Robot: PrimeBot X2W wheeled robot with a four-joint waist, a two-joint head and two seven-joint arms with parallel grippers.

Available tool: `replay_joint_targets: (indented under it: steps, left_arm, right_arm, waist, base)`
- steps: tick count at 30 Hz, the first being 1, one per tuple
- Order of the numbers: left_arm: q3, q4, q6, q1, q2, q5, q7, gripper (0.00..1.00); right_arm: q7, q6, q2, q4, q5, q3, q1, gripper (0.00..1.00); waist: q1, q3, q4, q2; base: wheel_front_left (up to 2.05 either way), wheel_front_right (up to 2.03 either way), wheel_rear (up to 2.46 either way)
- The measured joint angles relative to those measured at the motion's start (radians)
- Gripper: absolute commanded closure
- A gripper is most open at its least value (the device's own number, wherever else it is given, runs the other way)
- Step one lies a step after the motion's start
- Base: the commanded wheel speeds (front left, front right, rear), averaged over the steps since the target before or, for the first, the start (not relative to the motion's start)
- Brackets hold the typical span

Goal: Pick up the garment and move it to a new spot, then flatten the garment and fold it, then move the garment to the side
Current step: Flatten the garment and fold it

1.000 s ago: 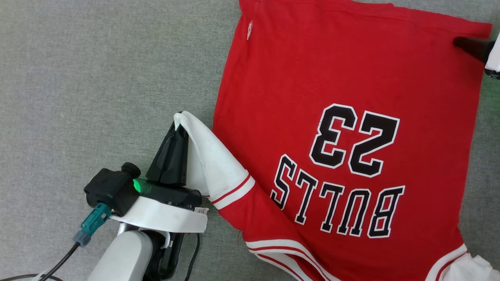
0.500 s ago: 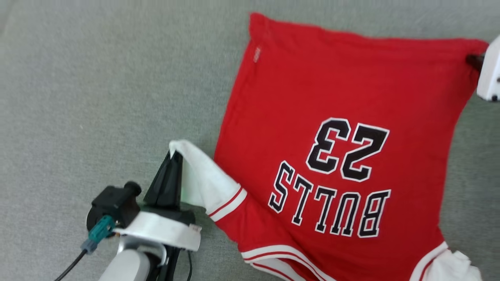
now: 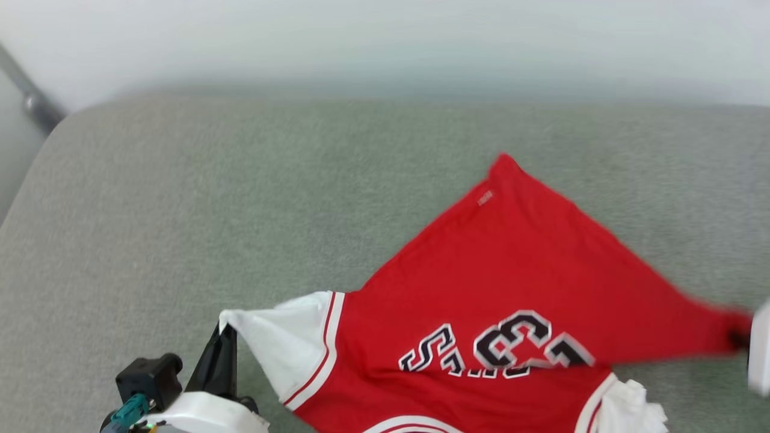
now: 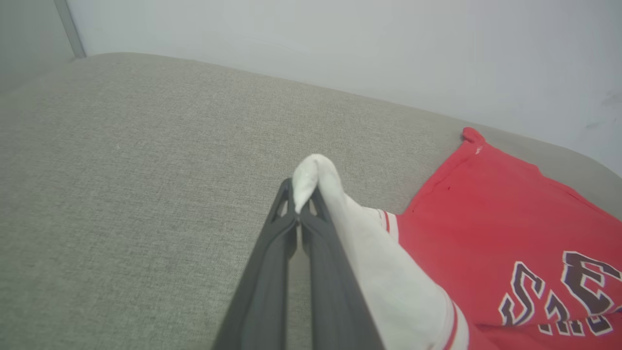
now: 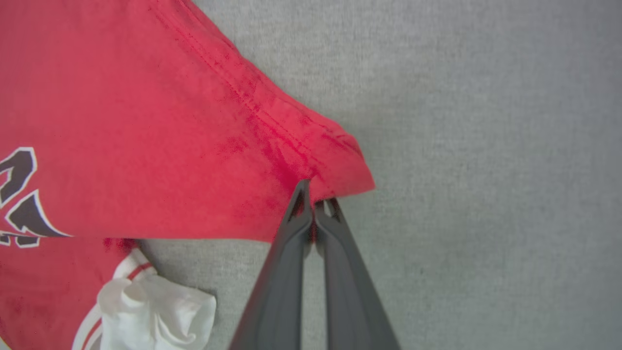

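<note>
On grey cushion (image 3: 240,180), garment (image 3: 511,270) in both jaws.

The left gripper (image 4: 300,198) has its two long dark fingers pressed tight together on the tip of the white sleeve at the left side of the garment (image 3: 511,270), pointing away from the robot. The right gripper (image 5: 315,198) pinches the red hem corner at the garment's right side, jaws closed on the cloth.

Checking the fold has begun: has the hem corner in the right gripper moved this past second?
Yes. Against the far hem corner on the cushion, the held corner in the right gripper has been pulled nearer, over the lettering.
</note>
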Motion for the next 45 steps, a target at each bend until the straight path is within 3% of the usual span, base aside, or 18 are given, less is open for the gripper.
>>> replay_joint_targets:
  steps: [9,10,11,12,15,19,23,26,30,35,40,45]
  left_arm:
    - [0.018,0.017,0.011,0.028,0.018,-0.020,0.017,1.00]
    - [0.021,0.020,0.012,0.028,0.020,-0.021,0.017,1.00]
    - [0.023,0.021,0.013,0.028,0.021,-0.023,0.017,1.00]
    - [0.025,0.021,0.014,0.028,0.022,-0.024,0.017,1.00]
    - [0.023,0.019,0.016,0.023,0.023,-0.024,0.019,1.00]
    - [0.016,0.012,0.008,0.005,0.024,-0.016,0.008,1.00]
    - [0.012,-0.006,0.003,-0.023,0.022,-0.013,0.001,1.00]
    - [0.006,-0.024,0.001,-0.058,0.018,-0.004,0.000,1.00]
    - [-0.007,-0.051,-0.005,-0.102,0.011,0.011,0.000,1.00]
    - [-0.031,-0.075,-0.017,-0.165,-0.002,0.028,-0.001,1.00]
    - [-0.051,-0.078,-0.036,-0.215,-0.023,0.035,-0.012,1.00]
    - [-0.066,-0.062,-0.054,-0.256,-0.042,0.039,-0.028,1.00]
  right_arm:
    - [0.091,0.000,0.186,-0.112,0.032,-0.135,0.383,1.00]
    - [0.099,0.000,0.201,-0.118,0.032,-0.138,0.399,0.94]
    - [0.100,0.000,0.216,-0.127,0.034,-0.142,0.408,0.54]
    - [0.096,0.000,0.231,-0.138,0.040,-0.148,0.410,0.00]
    - [0.021,0.000,0.250,-0.180,0.046,-0.148,0.411,0.00]
    - [-0.177,0.000,0.235,-0.234,0.033,-0.155,0.324,0.00]
    - [-0.338,0.000,0.230,-0.233,0.038,-0.137,0.231,0.00]
    - [-0.389,0.000,0.217,-0.200,0.039,-0.104,0.128,0.00]
    - [-0.351,0.000,0.179,-0.136,0.042,-0.037,-0.014,0.00]
    - [-0.191,0.000,0.141,-0.038,0.053,0.042,-0.206,0.00]
    - [0.004,0.000,0.141,0.053,0.055,0.086,-0.342,0.00]
    - [0.090,0.000,0.136,0.092,0.045,0.130,-0.429,0.00]
  waist:
    - [0.0000,-0.030,-0.060,0.0000]
    - [0.0000,-0.027,-0.064,0.0000]
    - [0.0000,-0.025,-0.068,0.0000]
    - [0.0000,-0.022,-0.072,0.0000]
    - [0.0000,-0.017,-0.082,-0.0001]
    - [0.0002,-0.002,-0.089,0.0000]
    - [0.0001,0.029,-0.091,0.0000]
    - [0.0003,0.065,-0.088,0.0000]
    - [0.0004,0.117,-0.079,0.0000]
    - [0.0004,0.183,-0.055,0.0000]
    - [0.0005,0.246,-0.019,0.0000]
    - [0.0005,0.300,0.018,-0.0001]
  base:
    - [0.00,0.00,0.00]
    - [0.00,0.00,0.00]
    - [0.00,0.00,0.00]
    - [0.00,0.00,0.00]
    - [0.00,0.00,0.00]
    - [0.00,0.00,0.00]
    - [0.00,0.00,0.00]
    - [0.00,0.00,0.00]
    - [0.00,0.00,0.00]
    - [0.00,0.00,0.00]
    - [0.00,0.00,0.00]
    - [0.00,0.00,0.00]
